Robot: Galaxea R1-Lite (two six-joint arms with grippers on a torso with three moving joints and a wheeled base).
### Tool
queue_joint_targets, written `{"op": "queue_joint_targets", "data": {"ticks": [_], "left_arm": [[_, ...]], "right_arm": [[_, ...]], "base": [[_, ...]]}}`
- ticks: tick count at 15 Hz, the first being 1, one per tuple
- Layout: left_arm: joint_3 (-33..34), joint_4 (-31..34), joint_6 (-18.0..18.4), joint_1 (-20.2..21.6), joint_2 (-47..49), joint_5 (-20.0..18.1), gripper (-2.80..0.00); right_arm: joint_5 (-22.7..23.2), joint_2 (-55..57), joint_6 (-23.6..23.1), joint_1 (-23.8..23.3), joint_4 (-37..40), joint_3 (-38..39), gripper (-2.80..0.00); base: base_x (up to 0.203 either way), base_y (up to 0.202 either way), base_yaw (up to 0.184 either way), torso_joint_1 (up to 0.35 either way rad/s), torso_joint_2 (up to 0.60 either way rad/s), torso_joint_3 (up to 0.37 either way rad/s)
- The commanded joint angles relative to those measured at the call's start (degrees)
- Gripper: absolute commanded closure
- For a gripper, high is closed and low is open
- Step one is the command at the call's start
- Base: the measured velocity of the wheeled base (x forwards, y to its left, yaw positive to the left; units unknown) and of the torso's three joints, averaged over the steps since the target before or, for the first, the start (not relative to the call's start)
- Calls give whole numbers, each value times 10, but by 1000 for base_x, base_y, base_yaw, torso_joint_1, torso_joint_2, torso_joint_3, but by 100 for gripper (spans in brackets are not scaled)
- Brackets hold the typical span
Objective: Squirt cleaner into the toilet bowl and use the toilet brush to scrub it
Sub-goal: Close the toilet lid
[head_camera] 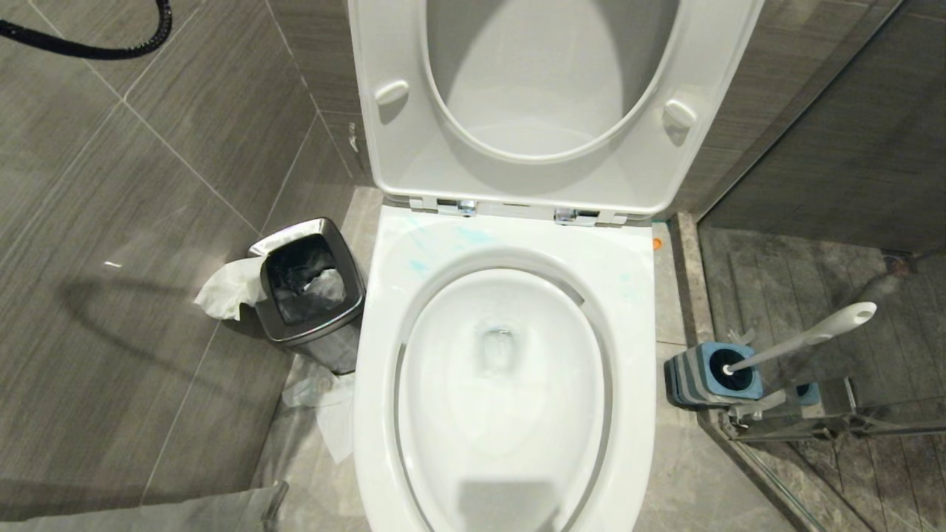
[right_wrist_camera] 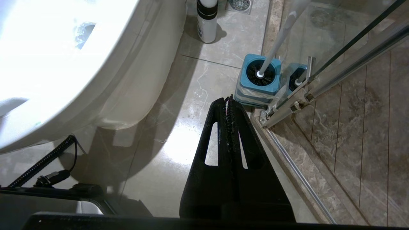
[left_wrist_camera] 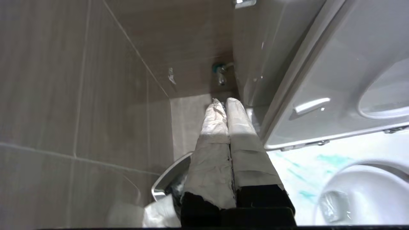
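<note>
The white toilet bowl (head_camera: pixel 384 355) fills the middle of the head view, seat and lid raised. Pale teal streaks of cleaner (head_camera: pixel 473 236) lie on its back rim, and the same cleaner (left_wrist_camera: pixel 332 159) shows in the left wrist view. The toilet brush (head_camera: pixel 813 336) stands with its white handle leaning in the blue holder (head_camera: pixel 728 373) on the floor to the right. My left gripper (left_wrist_camera: pixel 223 101), fingers wrapped in paper, is shut and empty above the bin left of the toilet. My right gripper (right_wrist_camera: pixel 229 98) is shut and empty, high over the floor, short of the brush (right_wrist_camera: pixel 274 48).
A square steel bin (head_camera: pixel 310 284) with tissue hanging out stands left of the toilet. A white bottle (right_wrist_camera: pixel 207 19) stands on the floor by the toilet's base. The glass shower door and its metal rail (right_wrist_camera: pixel 287 108) run just beside the brush holder (right_wrist_camera: pixel 260 76).
</note>
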Motion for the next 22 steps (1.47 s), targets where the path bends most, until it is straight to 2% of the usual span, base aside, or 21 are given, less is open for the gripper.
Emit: {"op": "queue_joint_targets", "data": {"ticks": [1, 2, 4, 5, 6, 7, 8, 10, 13, 14, 16, 18, 19, 22], "left_arm": [[0, 19, -26, 11, 3, -22, 0], [1, 33, -39, 20, 2, -57, 0], [2, 71, -73, 47, -5, -182, 0], [3, 87, -86, 66, -9, -258, 0], [4, 96, -95, 101, -9, -328, 0], [4, 99, -99, 139, -4, -379, 0], [4, 80, -103, 167, 13, -410, 0], [5, 17, -107, 200, 50, -432, 0], [5, -64, -140, 231, 106, -523, 0], [5, -111, -155, 236, 128, -541, 0], [5, -200, -191, 237, 165, -552, 0], [3, -256, -251, 232, 181, -560, 0], [1, -268, -263, 228, 189, -564, 0], [1, -313, -263, 215, 215, -566, 0]], "right_arm": [[1, 0, 0, 0, 0, 0, 0], [1, 0, 0, 0, 0, 0, 0], [1, 0, 0, 0, 0, 0, 0], [1, 0, 0, 0, 0, 0, 0], [1, 0, 0, 0, 0, 0, 0], [1, 0, 0, 0, 0, 0, 0], [1, 0, 0, 0, 0, 1, 0], [1, 0, 0, 0, 0, 0, 0], [1, 0, 0, 0, 0, 0, 0], [1, 0, 0, 0, 0, 0, 0], [1, 0, 0, 0, 0, 0, 0], [1, 0, 0, 0, 0, 1, 0], [1, 0, 0, 0, 0, 0, 0], [1, 0, 0, 0, 0, 0, 0]], "base": [[0, 0, 0, 0, 0, 0], [0, 0, 0, 0, 0, 0], [0, 0, 0, 0, 0, 0], [0, 0, 0, 0, 0, 0], [0, 0, 0, 0, 0, 0], [0, 0, 0, 0, 0, 0], [0, 0, 0, 0, 0, 0], [0, 0, 0, 0, 0, 0], [0, 0, 0, 0, 0, 0], [0, 0, 0, 0, 0, 0], [0, 0, 0, 0, 0, 0], [0, 0, 0, 0, 0, 0], [0, 0, 0, 0, 0, 0], [0, 0, 0, 0, 0, 0]]}}
